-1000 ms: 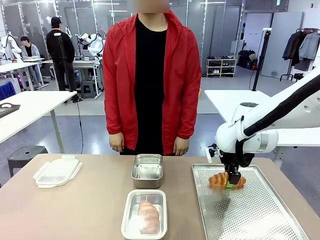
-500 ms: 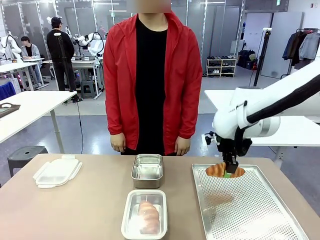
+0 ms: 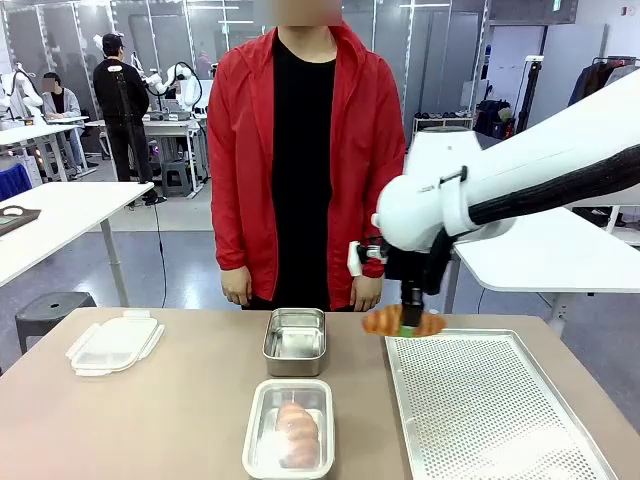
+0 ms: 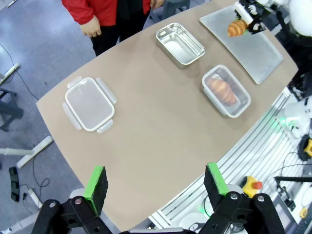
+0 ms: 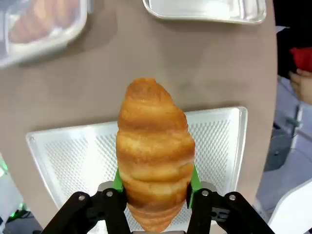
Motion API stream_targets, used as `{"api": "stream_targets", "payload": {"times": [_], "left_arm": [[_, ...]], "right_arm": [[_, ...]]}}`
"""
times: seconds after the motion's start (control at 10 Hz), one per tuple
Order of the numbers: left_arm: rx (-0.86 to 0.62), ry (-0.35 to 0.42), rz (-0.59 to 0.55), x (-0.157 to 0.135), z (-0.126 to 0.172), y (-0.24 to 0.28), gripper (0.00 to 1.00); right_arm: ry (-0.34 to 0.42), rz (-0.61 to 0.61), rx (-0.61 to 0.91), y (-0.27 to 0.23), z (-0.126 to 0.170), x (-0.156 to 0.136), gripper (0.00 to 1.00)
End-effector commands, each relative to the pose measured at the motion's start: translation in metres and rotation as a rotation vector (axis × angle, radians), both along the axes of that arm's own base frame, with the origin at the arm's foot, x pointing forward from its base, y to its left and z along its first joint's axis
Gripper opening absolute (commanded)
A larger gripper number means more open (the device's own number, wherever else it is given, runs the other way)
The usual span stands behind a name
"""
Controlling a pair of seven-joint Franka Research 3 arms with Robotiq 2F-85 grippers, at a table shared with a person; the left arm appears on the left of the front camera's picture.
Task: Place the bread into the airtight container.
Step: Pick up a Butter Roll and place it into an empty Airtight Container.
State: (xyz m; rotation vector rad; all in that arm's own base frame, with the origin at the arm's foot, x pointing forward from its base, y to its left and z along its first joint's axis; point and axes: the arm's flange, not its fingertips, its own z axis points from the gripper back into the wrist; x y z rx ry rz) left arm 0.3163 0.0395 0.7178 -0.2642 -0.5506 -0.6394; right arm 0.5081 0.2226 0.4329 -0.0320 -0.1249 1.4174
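Now the right hand (image 3: 408, 318) has lifted the bread (image 3: 378, 320) off the tray (image 3: 500, 420) and carried it to the left. A second ago the bread sat low on the tray. Now it hangs in the air over the tray's far left corner, close to the boxes. The hand is closed tight on the bread, with a green pad on each side. So the pick-up is done, and I think dropping it into a box comes next.

The steel box (image 3: 294, 366) on the far side has nothing in it. The clear box (image 3: 256, 420) nearer the robot already has one roll (image 3: 296, 432) lying in it. A lid (image 3: 112, 343) with clips lies flat on the table (image 3: 160, 420), well off to the left.

The left hand (image 4: 156, 181) is open, high above the table, holding nothing.
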Motion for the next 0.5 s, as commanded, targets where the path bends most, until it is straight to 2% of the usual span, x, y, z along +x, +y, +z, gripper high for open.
{"api": "stream_targets", "payload": {"times": [0.0, 0.2, 0.3, 0.4], "left_arm": [[0.0, -0.001, -0.006, 0.0, 0.0, 0.0, 1.0], [0.0, -0.001, -0.006, 0.0, 0.0, 0.0, 1.0], [0.0, -0.001, -0.006, 0.0, 0.0, 0.0, 1.0], [0.0, -0.001, -0.006, 0.0, 0.0, 0.0, 1.0]], "right_arm": [[0.009, -0.049, -0.031, 0.053, -0.002, 0.014, 0.55], [-0.004, -0.069, -0.055, 0.116, -0.012, 0.025, 0.55], [-0.023, -0.106, -0.06, 0.137, -0.016, 0.031, 0.55], [-0.006, -0.118, -0.042, 0.151, -0.017, 0.034, 0.55]]}}
